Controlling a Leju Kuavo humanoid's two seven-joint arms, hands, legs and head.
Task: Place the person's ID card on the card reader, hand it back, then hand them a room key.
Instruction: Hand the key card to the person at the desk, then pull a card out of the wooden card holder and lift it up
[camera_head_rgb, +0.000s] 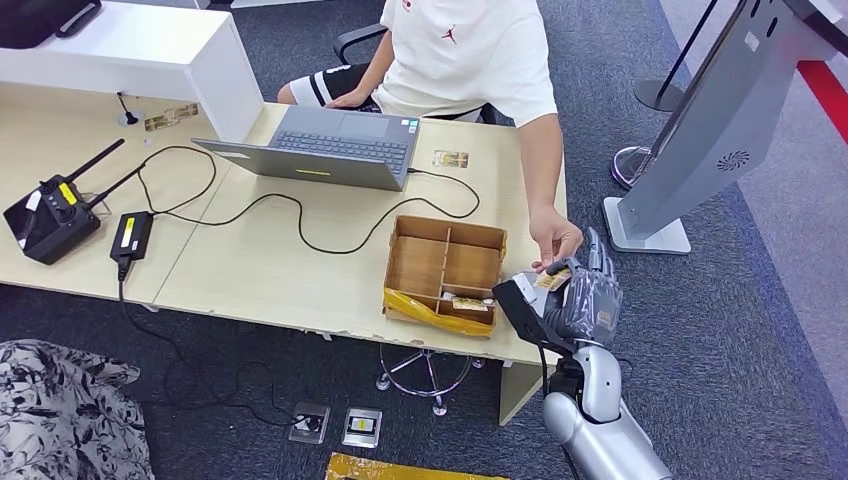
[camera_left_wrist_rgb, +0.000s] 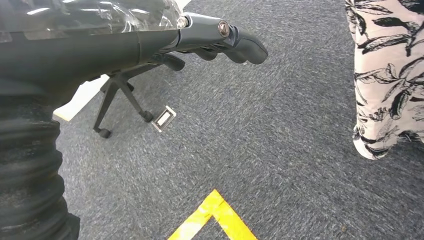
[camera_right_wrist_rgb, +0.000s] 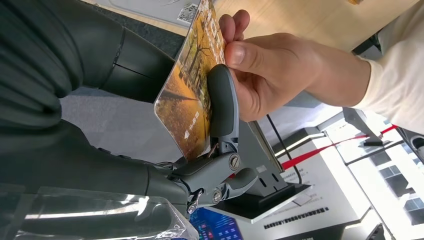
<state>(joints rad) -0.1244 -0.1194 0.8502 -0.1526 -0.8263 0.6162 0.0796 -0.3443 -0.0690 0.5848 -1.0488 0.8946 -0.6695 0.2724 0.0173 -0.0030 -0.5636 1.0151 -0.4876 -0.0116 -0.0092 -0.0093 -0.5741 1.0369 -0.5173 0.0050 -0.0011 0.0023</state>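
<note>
A card printed with an orange tree picture (camera_right_wrist_rgb: 192, 95) stands pinched between the thumb (camera_right_wrist_rgb: 222, 105) and fingers of my right hand (camera_head_rgb: 588, 297), just past the table's right front corner. A person's hand (camera_right_wrist_rgb: 270, 70) grips the same card (camera_head_rgb: 553, 278) at its far edge, with the arm reaching down from a white T-shirt. A black and light grey card reader (camera_head_rgb: 518, 302) sits at the table corner right beside my right hand. My left hand (camera_left_wrist_rgb: 215, 40) hangs over the carpet, holding nothing, its fingers close together.
A wooden compartment box (camera_head_rgb: 445, 262) holding similar cards (camera_head_rgb: 468, 303) stands left of the reader. Farther back are a laptop (camera_head_rgb: 335, 148), cables, a radio controller (camera_head_rgb: 50, 218) and a loose card (camera_head_rgb: 450, 158). A grey kiosk stand (camera_head_rgb: 700, 140) rises at the right.
</note>
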